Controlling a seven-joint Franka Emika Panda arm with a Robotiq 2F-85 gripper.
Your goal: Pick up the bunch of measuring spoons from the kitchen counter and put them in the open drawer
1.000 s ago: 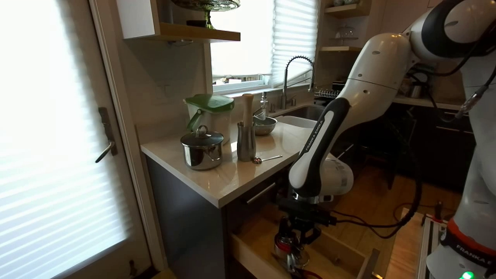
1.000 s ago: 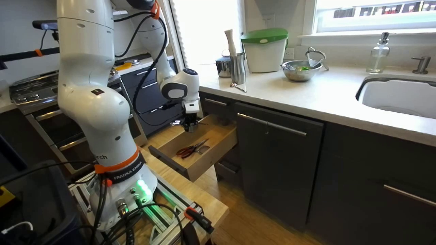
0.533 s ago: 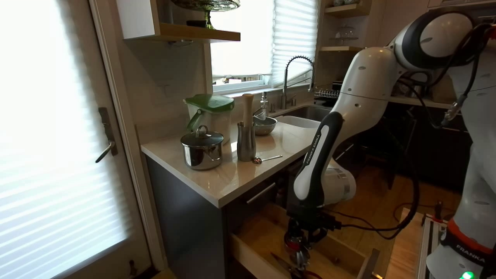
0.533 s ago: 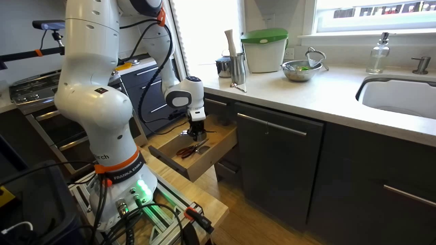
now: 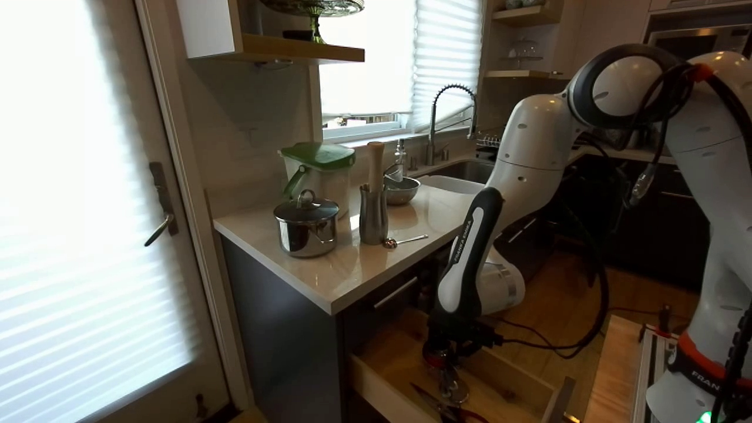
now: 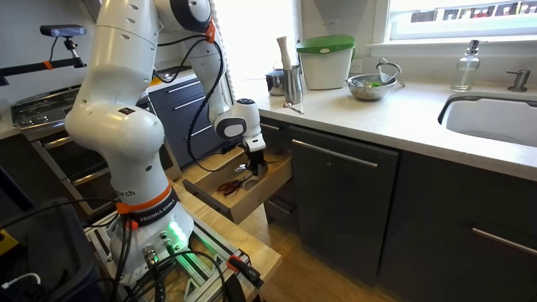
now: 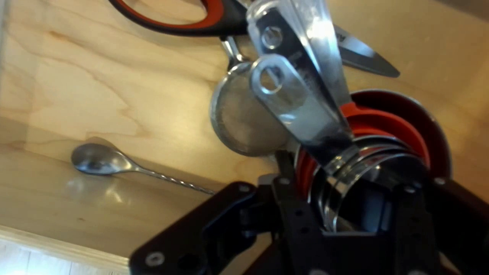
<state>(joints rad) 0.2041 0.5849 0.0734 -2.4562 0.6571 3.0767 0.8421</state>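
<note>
End effector: the gripper (image 7: 345,170), seen in the wrist view, is clamped on the bunch of measuring spoons (image 7: 332,133), a nested stack of cup-shaped steel and red scoops; the exact contact is partly hidden. The steel handles, with holes at their ends, run toward the top of that view and overlap a round mesh strainer (image 7: 244,114) and a pair of scissors (image 7: 233,19) with red and black handles.

Location of load: inside the outline of the open drawer (image 6: 260,195), at or above its wooden floor; whether the stack touches the floor cannot be determined. The arm (image 5: 464,258) reaches down over the drawer in both exterior views.

Drawer contents: strainer and scissors lie together; a bar spoon (image 7: 130,166) with a twisted stem lies near a drawer wall.

Kitchen counter (image 6: 419,113): a lidded saucepan (image 5: 306,235) stands near a tall steel cylinder (image 5: 373,220), from which a wooden rod (image 5: 376,164) rises. A small steel spoon (image 5: 391,242) lies just beside the cylinder. A white bin (image 6: 327,69) with a green lid and a steel bowl (image 6: 367,92) stand nearby.
</note>
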